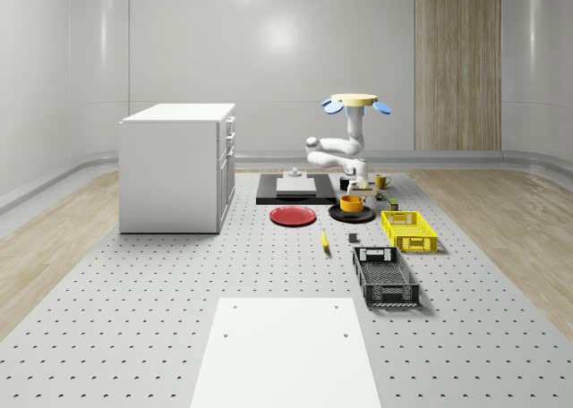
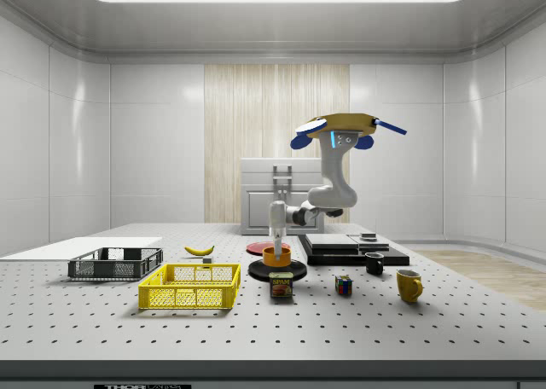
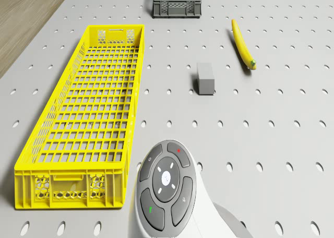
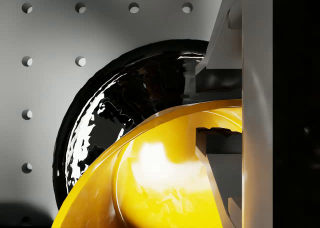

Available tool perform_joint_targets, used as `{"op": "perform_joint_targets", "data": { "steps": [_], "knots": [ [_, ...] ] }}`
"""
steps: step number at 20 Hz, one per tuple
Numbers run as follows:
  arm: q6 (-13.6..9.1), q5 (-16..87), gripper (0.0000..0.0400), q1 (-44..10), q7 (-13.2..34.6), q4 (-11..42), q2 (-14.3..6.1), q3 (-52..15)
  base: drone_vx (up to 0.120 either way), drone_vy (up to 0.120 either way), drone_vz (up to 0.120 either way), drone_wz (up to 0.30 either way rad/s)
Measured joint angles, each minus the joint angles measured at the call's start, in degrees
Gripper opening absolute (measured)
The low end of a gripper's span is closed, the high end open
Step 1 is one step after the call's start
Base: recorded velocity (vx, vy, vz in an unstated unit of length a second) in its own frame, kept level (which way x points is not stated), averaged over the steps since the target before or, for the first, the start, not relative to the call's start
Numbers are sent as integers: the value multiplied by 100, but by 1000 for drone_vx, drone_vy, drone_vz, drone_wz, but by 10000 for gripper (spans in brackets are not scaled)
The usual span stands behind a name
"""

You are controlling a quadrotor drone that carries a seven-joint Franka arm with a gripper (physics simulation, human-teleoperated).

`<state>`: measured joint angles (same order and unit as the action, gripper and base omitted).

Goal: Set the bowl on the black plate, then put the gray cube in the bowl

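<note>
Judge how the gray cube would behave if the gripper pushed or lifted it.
The gray cube rests on a flat face on the table, so a push would probably slide it, not roll it. Its sharp, straight edges suggest it is stiff. The flat opposite sides look easy to pinch, though its matte surface gives no clue to weight.

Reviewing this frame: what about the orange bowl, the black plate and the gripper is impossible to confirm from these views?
- Whether the orange bowl touches the black plate or hangs just above it: too small in the whole-scene and side views.
- Bowl's far rim: cut off by the wrist view's edge and covered by the gripper.
- The gray cube lies on the table near the yellow banana; its distance from the plate can be judged only roughly.
</note>
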<state>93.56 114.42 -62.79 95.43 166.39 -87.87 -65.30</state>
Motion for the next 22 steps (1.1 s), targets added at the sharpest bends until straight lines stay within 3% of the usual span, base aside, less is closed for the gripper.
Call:
{"op": "perform_joint_targets", "data": {
  "steps": [6,7,9,12,16,22],
  "knots": [
    [118,373,100,-9,-23,-84,3,386,0,0,0,0],
    [131,421,166,-13,-27,-99,8,435,0,0,0,0],
    [125,455,258,-2,-35,-101,22,467,0,0,60,0],
    [90,445,333,28,-48,-80,43,450,67,-53,120,0],
    [53,447,375,55,-64,-66,73,444,120,-120,0,0],
    [7,462,395,86,-85,-56,117,449,120,-120,0,0]
  ]
}}
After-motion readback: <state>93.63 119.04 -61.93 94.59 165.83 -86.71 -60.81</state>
